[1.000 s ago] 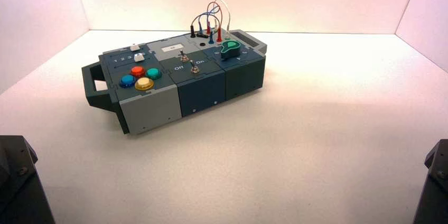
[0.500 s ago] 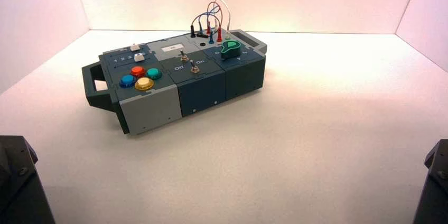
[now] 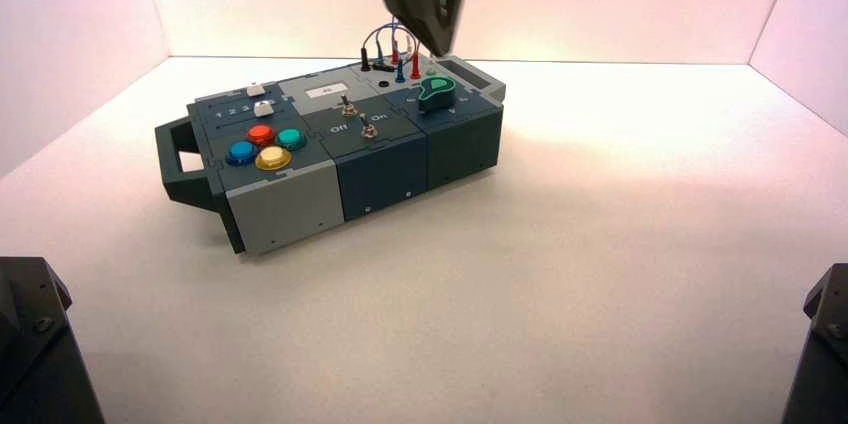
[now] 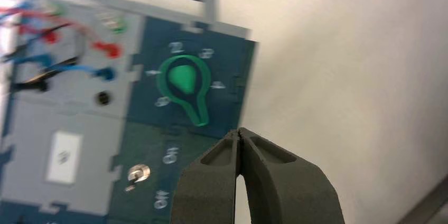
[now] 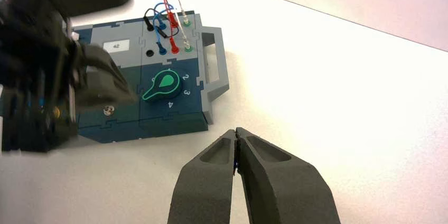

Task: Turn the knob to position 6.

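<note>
We see the knob [image 3: 436, 92] on the dark blue panel at the right-hand end of the box [image 3: 330, 144], toward 2 o'clock from the four coloured push buttons [image 3: 265, 145] and just in front of the plugged wires [image 3: 400, 39]. The left hand [image 3: 430, 29] hangs above the box's near side by the knob, clear of it, its fingers [image 4: 253, 176] pressed together on nothing. The right hand [image 5: 236, 152] is held high over the bare surface [image 3: 600, 244] beside the box's handle end, likewise closed and empty.
</note>
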`<state>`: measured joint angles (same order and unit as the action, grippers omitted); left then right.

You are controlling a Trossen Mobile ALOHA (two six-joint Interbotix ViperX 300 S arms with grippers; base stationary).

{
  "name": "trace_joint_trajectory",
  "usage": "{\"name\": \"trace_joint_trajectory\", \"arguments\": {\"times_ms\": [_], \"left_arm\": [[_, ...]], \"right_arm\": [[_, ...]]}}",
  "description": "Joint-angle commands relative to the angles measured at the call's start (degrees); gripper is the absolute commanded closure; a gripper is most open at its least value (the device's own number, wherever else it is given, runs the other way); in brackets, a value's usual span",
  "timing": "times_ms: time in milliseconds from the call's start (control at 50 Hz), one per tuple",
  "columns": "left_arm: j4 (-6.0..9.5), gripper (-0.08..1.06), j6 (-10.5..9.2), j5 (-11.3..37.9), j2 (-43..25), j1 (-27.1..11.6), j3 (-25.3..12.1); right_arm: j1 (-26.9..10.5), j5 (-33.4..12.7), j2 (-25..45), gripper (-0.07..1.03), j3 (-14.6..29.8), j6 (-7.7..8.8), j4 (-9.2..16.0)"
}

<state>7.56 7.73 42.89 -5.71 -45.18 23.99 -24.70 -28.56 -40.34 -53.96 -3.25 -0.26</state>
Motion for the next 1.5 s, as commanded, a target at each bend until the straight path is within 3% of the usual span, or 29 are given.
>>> {"name": "trace_joint_trajectory", "arguments": {"times_ms": [20, 360, 1500], "left_arm": [[0.09, 1.01, 0.44, 0.97, -0.26, -0.53, -2.02], [-1.76, 1.01, 1.67, 1.32, -2.81, -0.53, -1.32], [-2.72, 1.01, 4.66, 1.49, -6.77, 2.46, -3.16]], "right_arm": [[0.35, 0.35, 0.00, 0.99, 1.76, -0.26, 0.18], [0.44, 0.35, 0.00, 0.99, 1.76, -0.26, 0.18], [0.44, 0.35, -0.26, 0.99, 1.76, -0.26, 0.18]]}}
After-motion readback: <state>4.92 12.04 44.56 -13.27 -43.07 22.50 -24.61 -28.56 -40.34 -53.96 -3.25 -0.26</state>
